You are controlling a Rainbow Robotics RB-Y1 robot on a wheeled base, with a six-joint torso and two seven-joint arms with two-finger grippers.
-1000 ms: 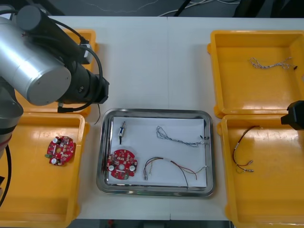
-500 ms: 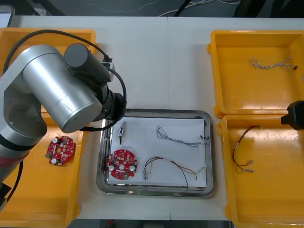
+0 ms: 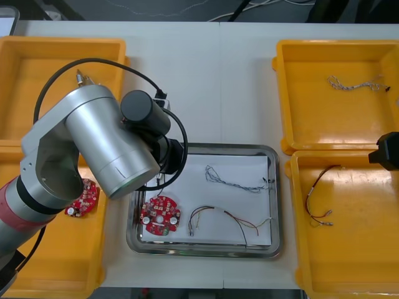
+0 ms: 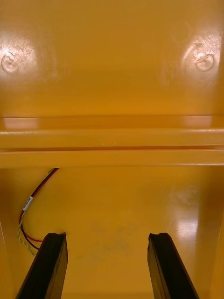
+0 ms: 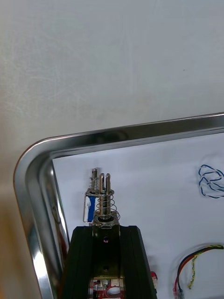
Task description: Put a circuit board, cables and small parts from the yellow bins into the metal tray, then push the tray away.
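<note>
Light table [image 3: 206,81] is carrying the metal tray [image 3: 202,252]; the left gripper [image 5: 105,230] is hanging over its far-left corner, pinched tight on a small metal part [image 5: 106,194]. Lowering close to the tray's white floor before releasing, beside the loose part [image 5: 90,203] lying there, is looking wisest. Right gripper [image 4: 106,236] is idling, spread wide and empty, over a yellow bin [image 4: 112,70] right of the tray
</note>
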